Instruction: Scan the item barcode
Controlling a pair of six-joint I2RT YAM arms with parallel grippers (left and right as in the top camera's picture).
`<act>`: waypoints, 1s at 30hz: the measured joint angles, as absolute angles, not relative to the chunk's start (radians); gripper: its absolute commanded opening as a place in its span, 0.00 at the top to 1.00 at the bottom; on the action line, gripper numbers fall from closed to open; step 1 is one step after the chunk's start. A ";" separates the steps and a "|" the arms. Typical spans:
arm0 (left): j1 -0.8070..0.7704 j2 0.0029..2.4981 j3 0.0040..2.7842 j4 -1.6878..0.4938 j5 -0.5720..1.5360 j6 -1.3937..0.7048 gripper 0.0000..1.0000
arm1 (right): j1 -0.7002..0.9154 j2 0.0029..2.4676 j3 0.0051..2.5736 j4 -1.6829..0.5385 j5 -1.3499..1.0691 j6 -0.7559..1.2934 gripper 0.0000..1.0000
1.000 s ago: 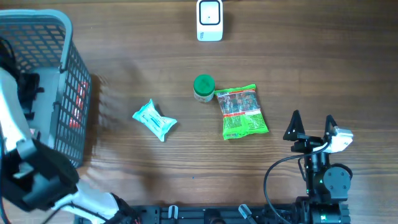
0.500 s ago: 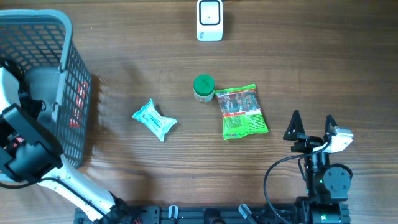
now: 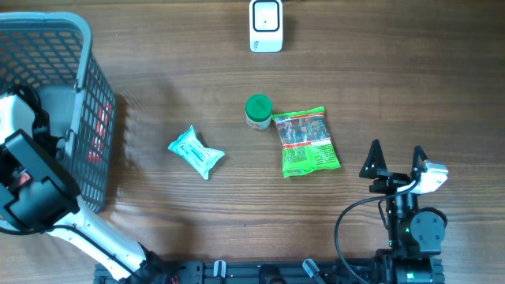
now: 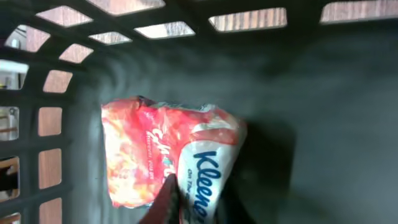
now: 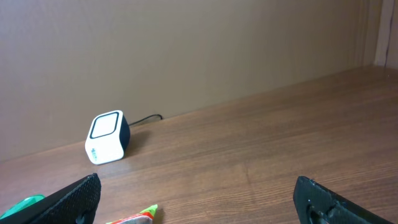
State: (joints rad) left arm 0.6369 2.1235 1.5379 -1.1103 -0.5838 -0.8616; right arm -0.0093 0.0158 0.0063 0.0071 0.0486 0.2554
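Note:
Inside the grey basket [image 3: 47,47] lies a red and white Kleenex tissue pack [image 4: 168,155], the item in hand. My left gripper [image 4: 198,203] is shut, pinching the white end of that pack on the basket floor. From overhead my left arm [image 3: 31,185] covers the gripper, and only red shows through the basket wall. The white barcode scanner [image 3: 267,26] stands at the far edge of the table, also in the right wrist view [image 5: 107,137]. My right gripper [image 3: 394,162] rests open at the near right, nothing between its fingers.
A green-lidded jar [image 3: 259,110], a green snack packet [image 3: 308,142] and a teal tissue pack [image 3: 196,151] lie mid-table between basket and right arm. The basket's lattice walls [image 4: 37,118] close in round the left gripper.
My left arm has dropped further into the basket and its jaws have closed on the Kleenex pack. The right arm has not moved.

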 measured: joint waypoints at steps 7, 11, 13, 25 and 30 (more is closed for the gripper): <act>0.637 2.123 1.718 -1.365 -0.562 -0.845 0.96 | -0.009 0.016 0.006 0.007 0.049 0.255 0.00; 0.637 2.060 2.037 -1.515 -0.489 -0.844 0.96 | -0.009 0.016 0.006 0.007 0.049 0.255 0.00; 0.633 1.971 2.159 -1.526 -0.377 -0.843 0.96 | -0.009 0.016 0.006 0.007 0.049 0.255 0.00; -0.131 1.646 2.193 -1.491 0.308 -0.221 0.96 | -0.009 0.016 0.006 0.007 0.048 0.255 0.00; -0.517 1.670 1.696 -1.185 0.181 -0.279 0.96 | -0.009 0.017 0.006 0.007 0.049 0.255 0.00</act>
State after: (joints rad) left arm -0.5167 1.6703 1.6958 -1.1854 0.1814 -0.2794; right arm -0.0093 0.0174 0.0063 0.0074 0.0486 0.2554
